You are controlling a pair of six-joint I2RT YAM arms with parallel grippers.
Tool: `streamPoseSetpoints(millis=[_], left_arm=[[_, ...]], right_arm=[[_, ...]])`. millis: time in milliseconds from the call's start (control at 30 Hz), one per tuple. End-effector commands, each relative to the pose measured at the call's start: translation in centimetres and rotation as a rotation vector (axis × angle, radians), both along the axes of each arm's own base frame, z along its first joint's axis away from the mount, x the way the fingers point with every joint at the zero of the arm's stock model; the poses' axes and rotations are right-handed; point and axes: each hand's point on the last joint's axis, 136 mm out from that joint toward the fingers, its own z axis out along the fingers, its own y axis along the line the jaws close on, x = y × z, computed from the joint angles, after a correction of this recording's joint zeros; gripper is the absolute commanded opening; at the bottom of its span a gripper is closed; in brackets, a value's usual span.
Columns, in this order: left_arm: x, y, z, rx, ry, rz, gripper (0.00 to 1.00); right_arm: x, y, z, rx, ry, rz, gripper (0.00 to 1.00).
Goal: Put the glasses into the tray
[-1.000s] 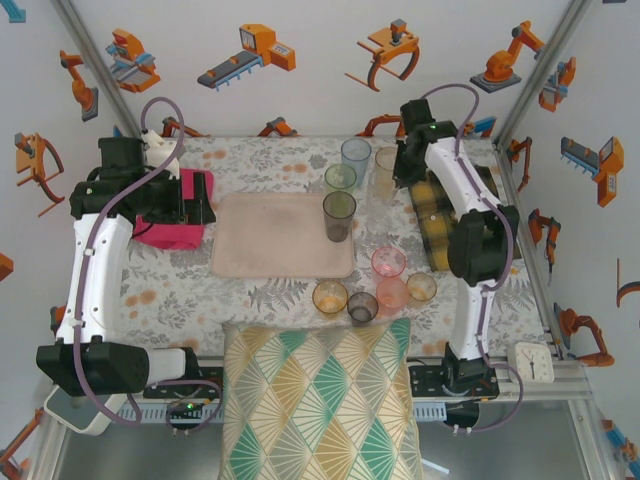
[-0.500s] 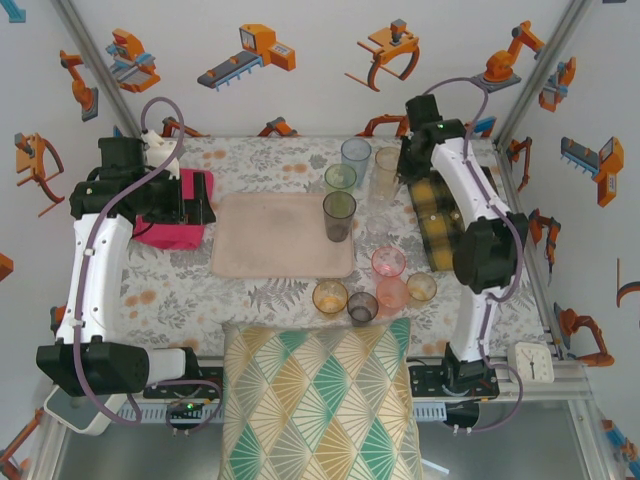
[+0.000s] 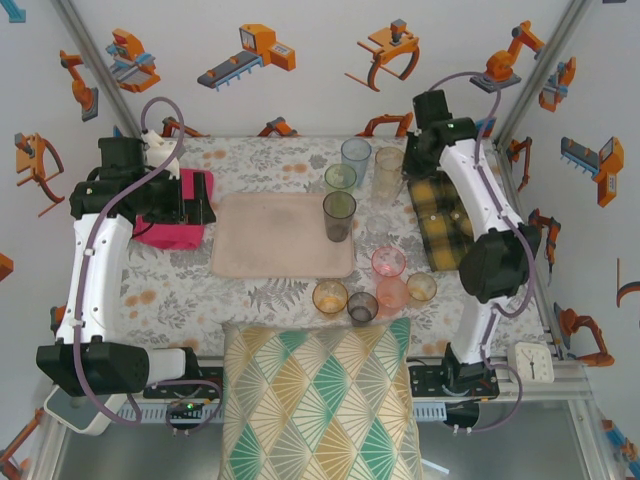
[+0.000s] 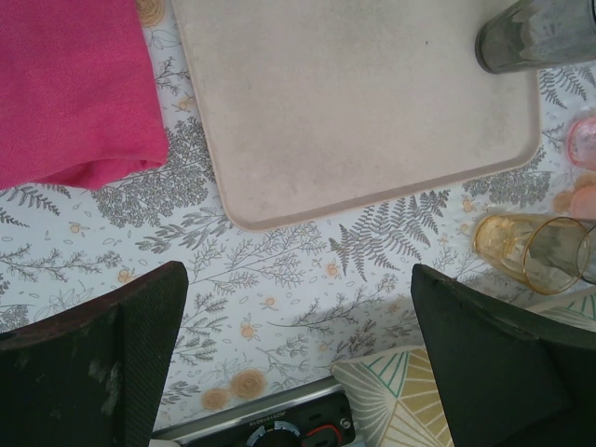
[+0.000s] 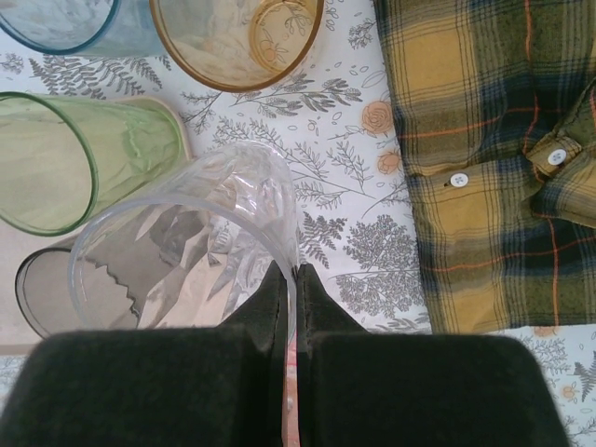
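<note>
Tray (image 3: 270,245) held one grey glass (image 3: 339,216) and one green glass by right edge; other glasses (image 3: 388,262) stood on table (image 3: 170,290) beside it. Right arm (image 3: 478,195) rose, swung outward; right gripper (image 5: 289,275) pinched shut on clear glass (image 5: 186,233) rim. Lift begun, carry to tray next. Left gripper (image 4: 298,317) unchanged, jaws wide apart, empty.

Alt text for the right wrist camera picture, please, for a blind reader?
The right gripper, shut, pinches the rim of a clear glass. A green glass, an amber glass and a blue glass stand nearby; a plaid shirt lies on the right.
</note>
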Motion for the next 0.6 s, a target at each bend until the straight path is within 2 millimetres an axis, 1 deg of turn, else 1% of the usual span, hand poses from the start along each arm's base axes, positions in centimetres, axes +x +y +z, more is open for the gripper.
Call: streamPoseSetpoints(millis=[0,267,567], left_arm=[[-0.2,0.0,1.2,-0.015,-0.037,0.004,0.97],[-0.2,0.0,1.2,-0.015,-0.039,0.003,0.97],[0.3,-0.1,1.4,-0.022,-0.04,0.003,0.97]], right_arm=[[-1.3,0.0,2.3,0.001,-0.041,0.011,0.0],[-3.6,-0.2,4.2,-0.022,-0.056,0.021,0.0],[-7.8,0.6,6.2,-0.06,-0.078,0.048,0.0]])
